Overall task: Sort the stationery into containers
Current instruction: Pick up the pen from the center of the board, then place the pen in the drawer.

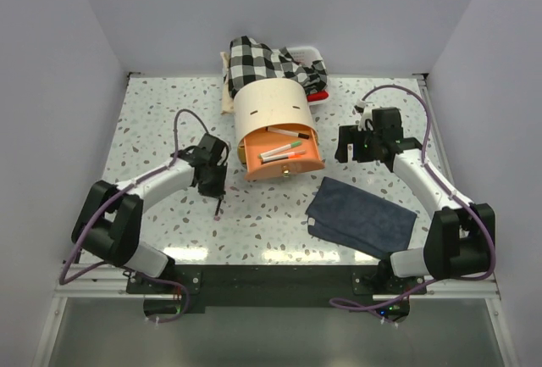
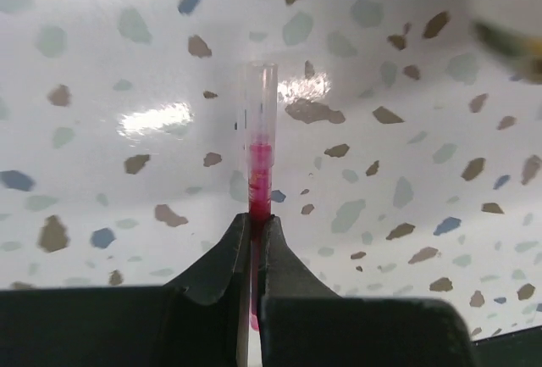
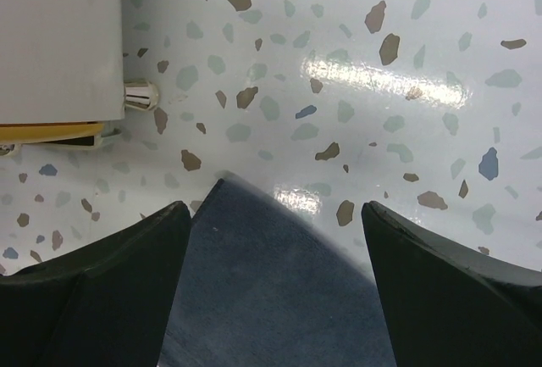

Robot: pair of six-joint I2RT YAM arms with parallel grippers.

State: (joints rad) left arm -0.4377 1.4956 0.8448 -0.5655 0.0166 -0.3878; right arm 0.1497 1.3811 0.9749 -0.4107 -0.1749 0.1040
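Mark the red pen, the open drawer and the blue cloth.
red pen [image 2: 260,172]: left wrist view, red barrel.
open drawer [image 1: 271,170]: top external view, front wall.
blue cloth [image 1: 360,214]: top external view, centre.

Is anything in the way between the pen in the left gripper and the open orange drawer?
Nothing visible. The left gripper is shut on the red pen. Only bare speckled table lies between it and the open drawer, which is uncovered on top and has a few pens inside.
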